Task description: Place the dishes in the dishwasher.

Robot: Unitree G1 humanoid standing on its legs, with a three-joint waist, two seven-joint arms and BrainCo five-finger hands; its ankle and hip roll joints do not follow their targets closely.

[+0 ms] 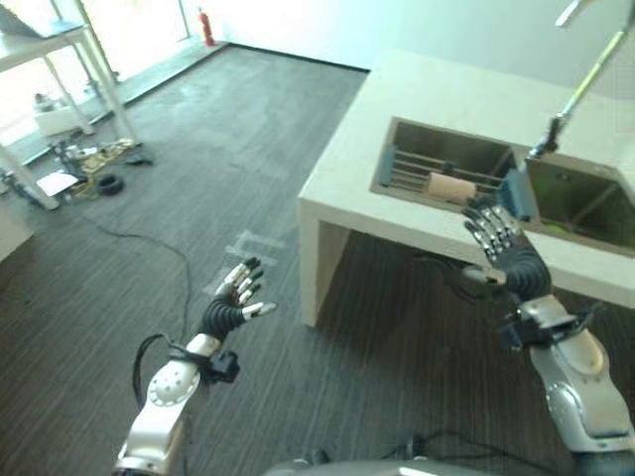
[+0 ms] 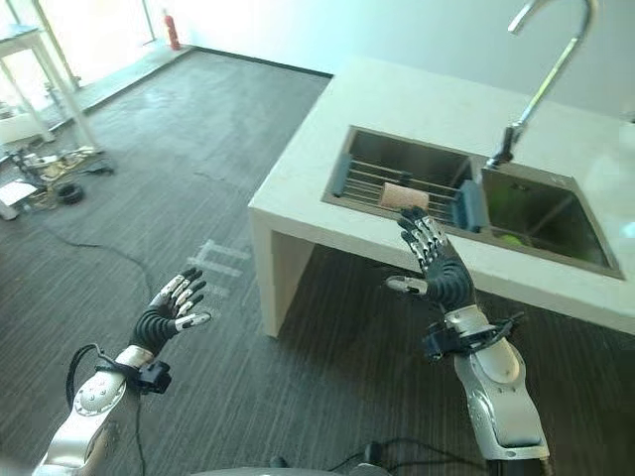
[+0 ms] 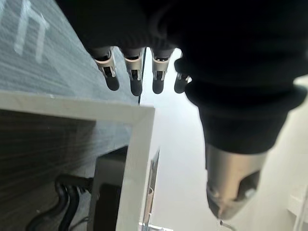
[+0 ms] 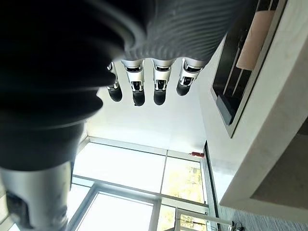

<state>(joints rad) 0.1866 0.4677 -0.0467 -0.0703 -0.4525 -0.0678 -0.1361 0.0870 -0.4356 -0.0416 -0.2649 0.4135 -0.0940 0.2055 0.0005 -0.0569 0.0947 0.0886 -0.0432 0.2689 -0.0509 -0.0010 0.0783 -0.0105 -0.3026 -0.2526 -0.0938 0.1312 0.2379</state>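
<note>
Two robot hands are raised with nothing in them. Nearest, the left robot hand (image 1: 238,293) hangs over the dark floor (image 1: 198,149), fingers straight and spread, well apart from the table (image 2: 417,104); it looks idle, probably held clear of the work. The right robot hand (image 2: 432,260) is lifted in front of the table's near edge, fingers straight and relaxed, palm turned toward the sink (image 2: 466,188), likely set for a reach. Beyond it, in the sink's left basin, a wire rack (image 2: 382,183) carries a tan cup (image 2: 404,195) lying on its side, the one dish I can make out; a blue piece (image 2: 469,205) sits by the divider. The tap (image 2: 541,79) arches above. No dishwasher is visible.
</note>
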